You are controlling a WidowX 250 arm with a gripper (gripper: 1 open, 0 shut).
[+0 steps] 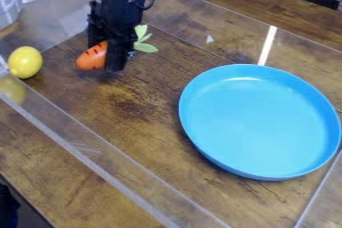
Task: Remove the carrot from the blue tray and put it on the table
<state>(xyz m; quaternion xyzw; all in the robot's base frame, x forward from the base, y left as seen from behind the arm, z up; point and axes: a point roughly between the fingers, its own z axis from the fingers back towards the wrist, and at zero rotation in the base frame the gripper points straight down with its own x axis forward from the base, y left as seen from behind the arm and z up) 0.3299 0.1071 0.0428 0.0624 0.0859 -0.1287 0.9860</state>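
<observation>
Holding the carrot point(91, 58) by its middle, the gripper point(106, 58) looks narrow near the table's point(120, 132) far-left corner; it seems light, stiff, somewhat slippery.

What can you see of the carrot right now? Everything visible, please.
The carrot is a small, stubby orange toy with a green leafy top that sticks out to the right of the gripper. It looks like plastic. The black gripper comes down from above and is shut on it, hiding its middle. It lies roughly sideways, low over the table at the far left, well clear of the blue tray, which holds nothing. Whether it already touches the wood cannot be told.
</observation>
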